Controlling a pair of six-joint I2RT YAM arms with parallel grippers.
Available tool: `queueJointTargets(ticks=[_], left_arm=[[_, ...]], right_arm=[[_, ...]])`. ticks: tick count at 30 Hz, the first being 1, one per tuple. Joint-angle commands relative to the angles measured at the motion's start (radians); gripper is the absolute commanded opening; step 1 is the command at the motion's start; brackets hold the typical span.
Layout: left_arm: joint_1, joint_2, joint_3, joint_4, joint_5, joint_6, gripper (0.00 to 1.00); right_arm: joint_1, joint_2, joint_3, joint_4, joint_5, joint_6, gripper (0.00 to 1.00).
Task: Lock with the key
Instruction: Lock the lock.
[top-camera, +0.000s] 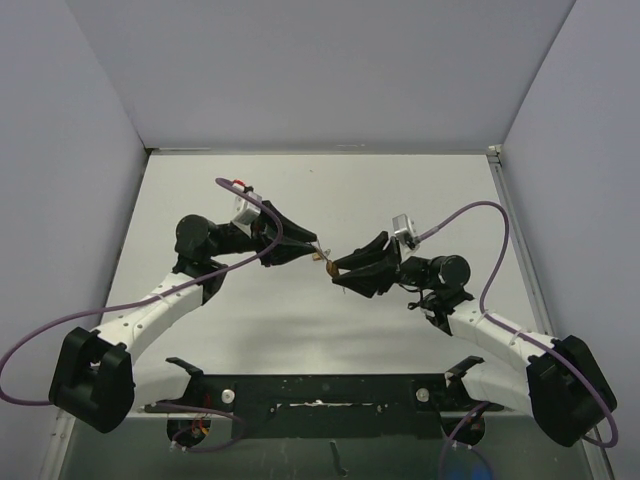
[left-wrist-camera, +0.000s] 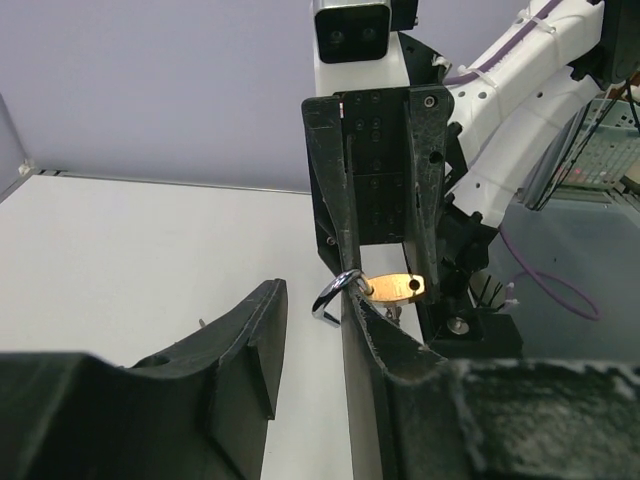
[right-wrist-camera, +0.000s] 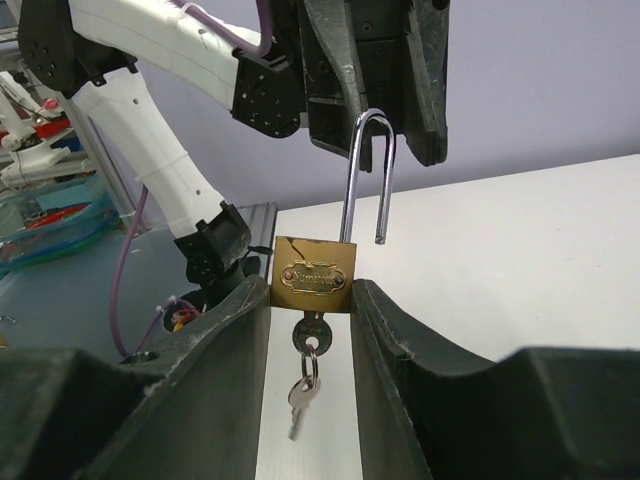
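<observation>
The right pincer (right-wrist-camera: 312, 292) squeezes the padlock (right-wrist-camera: 314, 272). Its open shackle (right-wrist-camera: 366, 170) points straight at the left pincer (left-wrist-camera: 312, 300), which is slightly open around it.

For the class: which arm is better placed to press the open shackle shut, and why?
Left. The left tool, open, sits at the shackle top; the right tool is busy gripping the padlock body.
</observation>
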Motion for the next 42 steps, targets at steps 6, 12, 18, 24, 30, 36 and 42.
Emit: queueJointTargets(ticks=[6, 12, 18, 24, 30, 36, 42], left_arm=[[-0.022, -0.024, 0.016, 0.016, 0.021, 0.012, 0.25], [-0.026, -0.034, 0.014, -0.015, 0.026, 0.026, 0.1], [-0.033, -0.051, 0.04, -0.1, 0.006, 0.026, 0.0], [-0.033, -0.086, 0.105, -0.236, -0.022, 0.039, 0.0], [-0.033, -0.099, 0.264, -0.584, -0.052, 0.159, 0.0], [-0.033, -0.079, 0.394, -0.885, -0.061, 0.32, 0.0], [-0.044, -0.035, 0.455, -1.026, -0.037, 0.386, 0.0]], right_arm=[[0.015, -0.037, 0.02, -0.007, 0.081, -0.075, 0.0], [0.017, -0.057, 0.009, -0.015, 0.131, -0.102, 0.0], [0.019, -0.076, 0.01, -0.057, 0.165, -0.139, 0.0], [0.038, -0.109, 0.038, -0.198, 0.18, -0.203, 0.11], [0.052, -0.163, 0.076, -0.345, 0.179, -0.27, 0.74], [0.052, -0.22, 0.091, -0.456, 0.205, -0.312, 0.82], [0.051, -0.2, 0.111, -0.441, 0.187, -0.301, 0.73]])
